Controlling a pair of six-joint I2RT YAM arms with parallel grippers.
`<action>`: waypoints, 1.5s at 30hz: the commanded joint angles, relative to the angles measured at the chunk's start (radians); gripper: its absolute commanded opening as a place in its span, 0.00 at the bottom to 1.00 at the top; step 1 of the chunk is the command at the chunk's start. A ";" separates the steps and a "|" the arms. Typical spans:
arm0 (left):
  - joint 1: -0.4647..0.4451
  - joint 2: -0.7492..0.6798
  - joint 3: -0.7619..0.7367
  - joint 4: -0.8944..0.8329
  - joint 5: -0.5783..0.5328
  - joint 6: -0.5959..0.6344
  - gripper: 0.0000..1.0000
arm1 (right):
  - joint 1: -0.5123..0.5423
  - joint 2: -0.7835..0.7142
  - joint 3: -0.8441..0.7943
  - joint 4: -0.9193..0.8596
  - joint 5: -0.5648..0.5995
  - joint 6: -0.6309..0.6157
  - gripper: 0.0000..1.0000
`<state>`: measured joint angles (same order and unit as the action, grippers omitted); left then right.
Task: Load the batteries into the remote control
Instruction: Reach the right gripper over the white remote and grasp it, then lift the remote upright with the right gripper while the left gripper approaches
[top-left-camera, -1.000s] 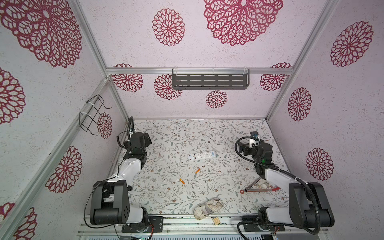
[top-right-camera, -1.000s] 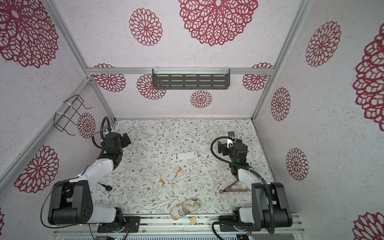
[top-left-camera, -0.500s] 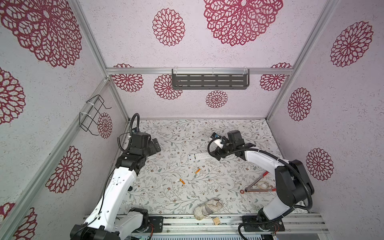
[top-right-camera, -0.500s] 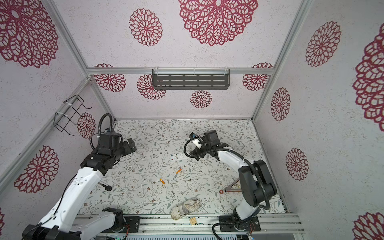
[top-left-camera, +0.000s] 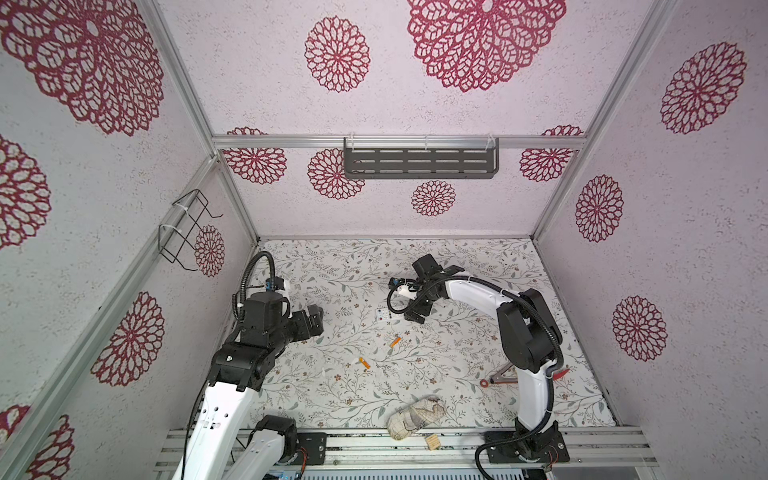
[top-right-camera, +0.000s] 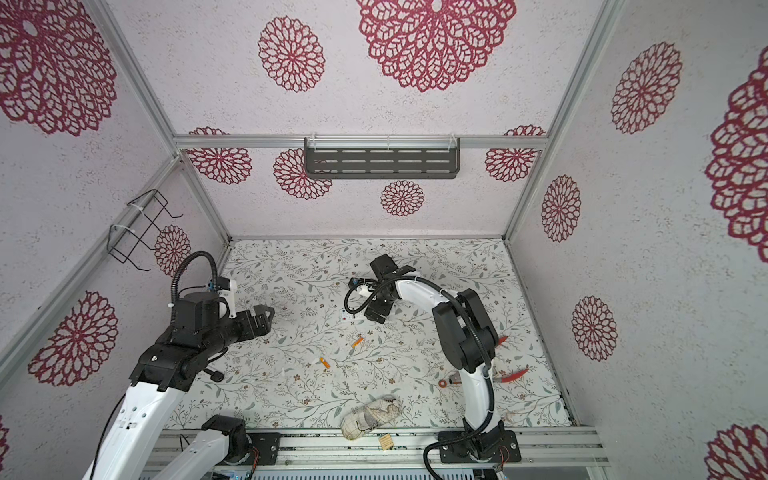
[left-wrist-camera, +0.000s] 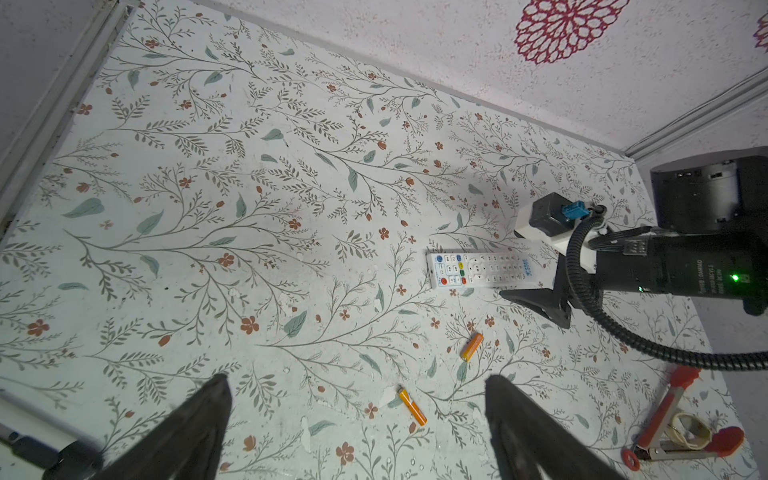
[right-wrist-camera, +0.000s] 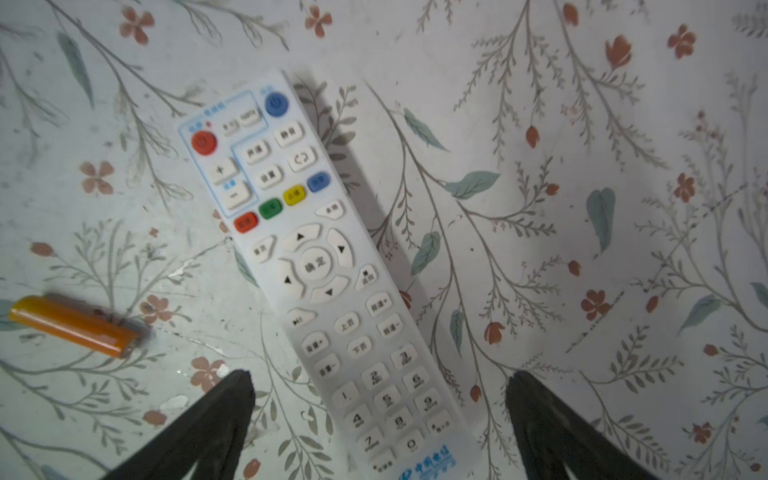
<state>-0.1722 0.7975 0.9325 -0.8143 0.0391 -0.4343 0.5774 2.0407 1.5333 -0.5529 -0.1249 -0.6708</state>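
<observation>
The white remote control (right-wrist-camera: 328, 266) lies buttons up on the floral table, mostly hidden under my right wrist in both top views (top-left-camera: 384, 314) (top-right-camera: 347, 314). My right gripper (right-wrist-camera: 380, 374) hangs open just above it, one finger on either side of the blue-logo end (top-left-camera: 417, 311). Two orange batteries (top-left-camera: 395, 341) (top-left-camera: 364, 363) lie loose in front of the remote, apart from each other (left-wrist-camera: 472, 345) (left-wrist-camera: 412, 406). One of them (right-wrist-camera: 75, 326) shows beside the remote. My left gripper (left-wrist-camera: 356, 380) is open and empty, raised above the table left of the batteries (top-left-camera: 314, 323).
A red-handled ring-ended tool (top-left-camera: 498, 379) lies at the right by the right arm's base. At the front edge sit a beige cloth bundle (top-left-camera: 415, 417) and a small wooden block (top-left-camera: 433, 441). A grey shelf (top-left-camera: 419, 162) hangs on the back wall and a wire rack (top-left-camera: 187, 228) on the left wall.
Both arms have swung in from the sides. The right gripper has travelled left and come down over the remote. The left gripper has moved right toward the batteries.
</observation>
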 joint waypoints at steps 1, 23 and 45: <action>-0.003 -0.014 -0.005 0.012 0.024 0.027 0.97 | -0.005 0.013 0.033 -0.065 0.056 -0.052 0.99; -0.007 -0.042 -0.086 0.222 0.221 -0.088 0.98 | -0.014 -0.020 0.002 -0.073 -0.101 0.039 0.34; -0.251 -0.014 -0.233 0.888 0.549 -0.102 0.98 | -0.092 -0.594 -0.572 1.201 -1.041 1.387 0.33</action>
<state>-0.4194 0.7959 0.6926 -0.0616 0.4671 -0.5468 0.4801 1.5047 1.0367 0.1349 -0.9592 0.2993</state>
